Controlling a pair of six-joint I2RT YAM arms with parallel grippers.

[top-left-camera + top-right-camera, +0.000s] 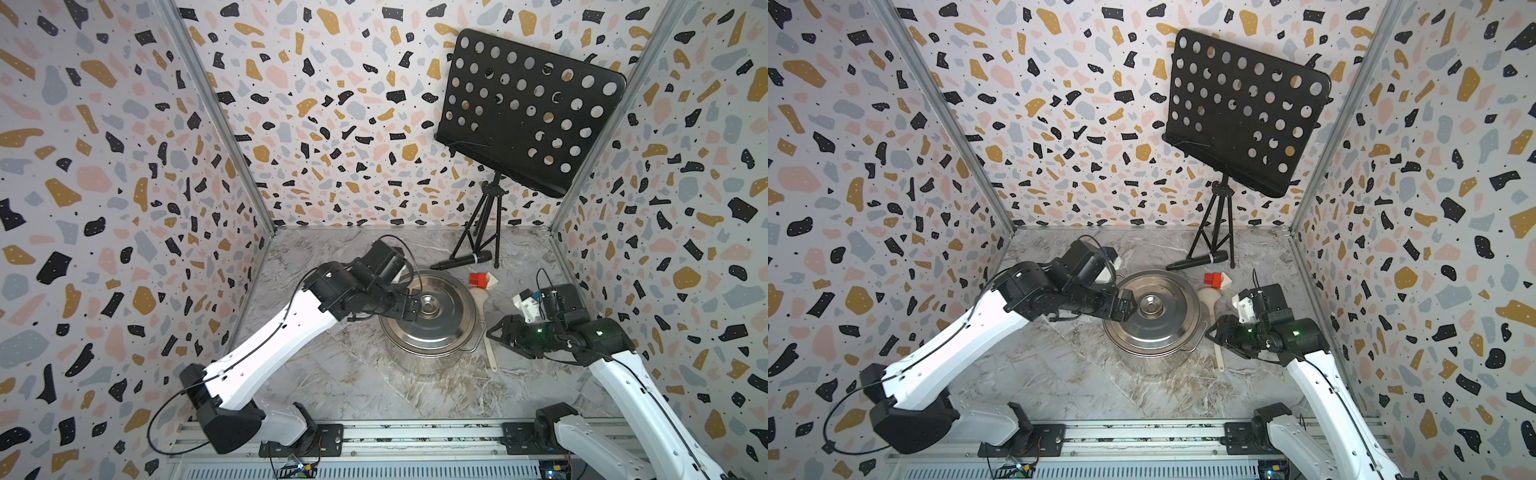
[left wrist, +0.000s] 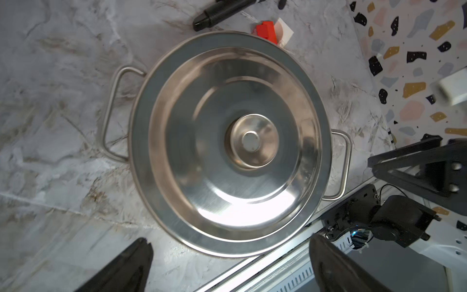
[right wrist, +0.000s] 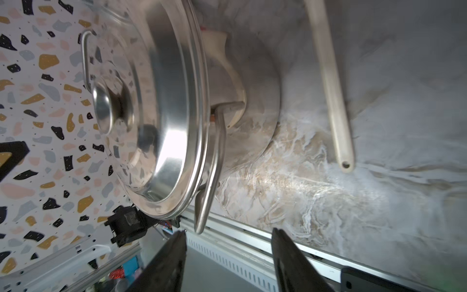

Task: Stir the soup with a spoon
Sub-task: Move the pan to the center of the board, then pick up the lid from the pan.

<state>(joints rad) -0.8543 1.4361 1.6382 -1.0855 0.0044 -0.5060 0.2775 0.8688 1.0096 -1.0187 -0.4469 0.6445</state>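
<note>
Landmark: the steel pot (image 1: 415,362) stands with its lid (image 2: 189,151) on.
Spoon: the spoon (image 1: 1208,299) lies flat on the table just beside the pot, on the right arm's side. Whether it touches the pot wall cannot be told.
Long axis: it runs alongside the pot. The bowl end points to the pot's back, near a red block (image 1: 478,279). The holed handle tip points to the pot's front.
Right gripper: the right gripper (image 3: 229,232) has its jaws parted with nothing between them. It hangs well above the table, just off the pot's near loop handle and above the spoon's handle. In the right wrist view the spoon's handle lies to one side of the jaws, not between them.
Left gripper: the left gripper (image 1: 1126,306) is spread wide and empty. It hangs over the lid on the side away from the spoon, close to the knob (image 2: 252,140).
Nearer arm: the right arm is nearer the spoon, and the left arm is nearer the lid.
Coming move, as judged: the right jaws need to shift away from the pot, across the handle's width, and then descend to straddle it.
Risk: the pot's loop handle is close and could be caught instead.
</note>
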